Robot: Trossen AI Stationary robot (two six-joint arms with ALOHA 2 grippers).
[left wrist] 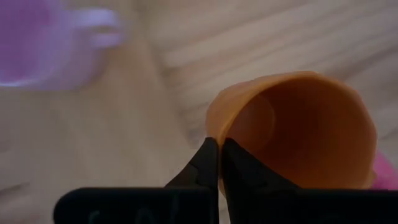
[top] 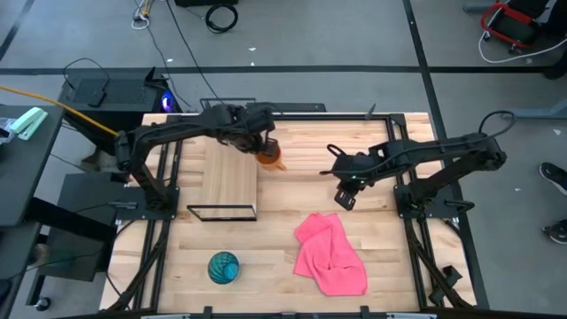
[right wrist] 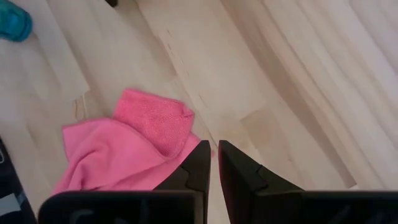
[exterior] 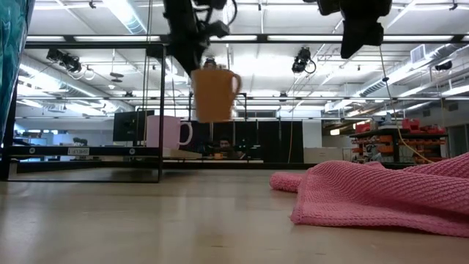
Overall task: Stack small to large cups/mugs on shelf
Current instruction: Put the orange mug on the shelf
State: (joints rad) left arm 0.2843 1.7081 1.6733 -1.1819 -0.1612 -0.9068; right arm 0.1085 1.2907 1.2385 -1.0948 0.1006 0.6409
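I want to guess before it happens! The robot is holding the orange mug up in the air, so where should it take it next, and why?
Probably sideways over the shelf, then down. The left gripper is pinching the rim of the orange mug, which hangs clear above the table just off the shelf's edge. The purple mug already sits on the shelf, so orange likely gets stacked on it.

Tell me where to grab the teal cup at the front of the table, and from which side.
Judging by the high view, the teal cup stands alone on the table with no handle showing. Come straight down from above and close the fingers over its rim or across its round wall. The left gripper holds the orange mug, so the right gripper is free.
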